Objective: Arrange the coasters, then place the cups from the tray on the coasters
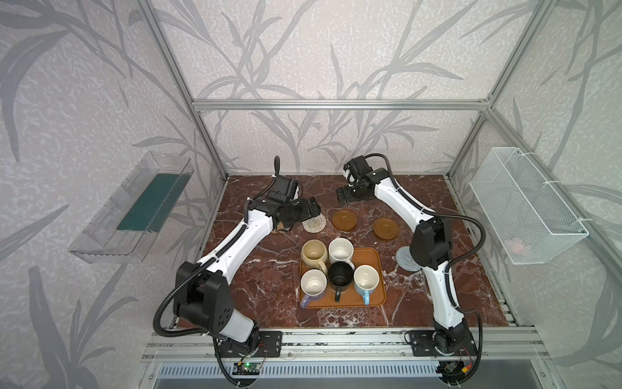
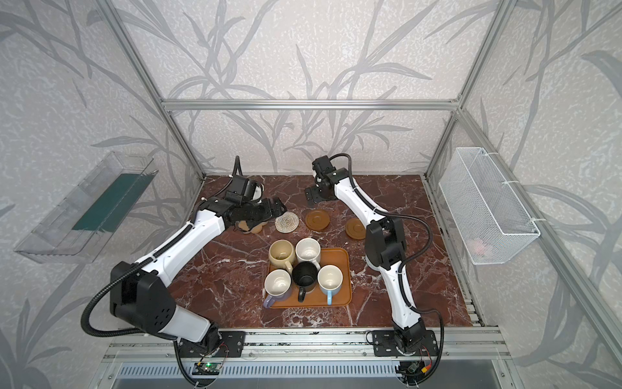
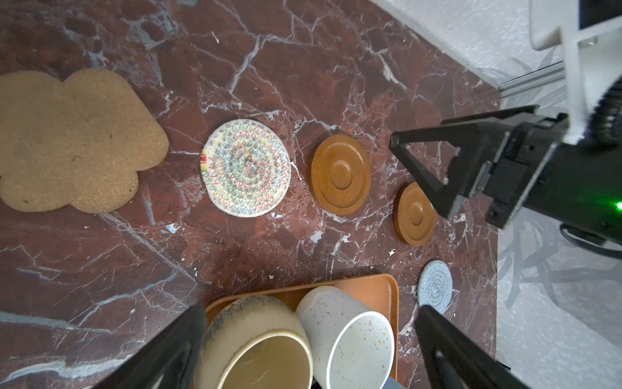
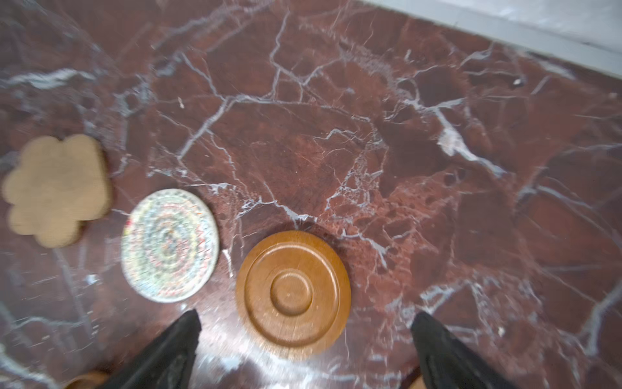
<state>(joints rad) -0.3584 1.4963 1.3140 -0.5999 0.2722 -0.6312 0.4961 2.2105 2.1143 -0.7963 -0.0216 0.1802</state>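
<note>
Coasters point(image 3: 246, 167): five. Cups point(image 1: 341, 250): five, on one tray point(image 1: 368, 257). Left fingers point(image 3: 161, 353), right fingers point(image 4: 168, 350) spread, empty.

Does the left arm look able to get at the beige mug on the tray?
Probably yes. The left end effector is open and empty, and only the flat cream coaster lies between it and the beige mug at the nearest corner of the tray. The white mug crowds one side, though.

The left arm point(image 1: 242, 242) and the right arm point(image 1: 393, 198) are wearing smooth white covers with chunky black joints. Bumpy black cables point(image 1: 157, 320) are looping along both. The black fingers point(image 3: 424, 175) are looking like hollow triangles. A tiny green light point(image 3: 618, 205) is glowing on the right wrist.
</note>
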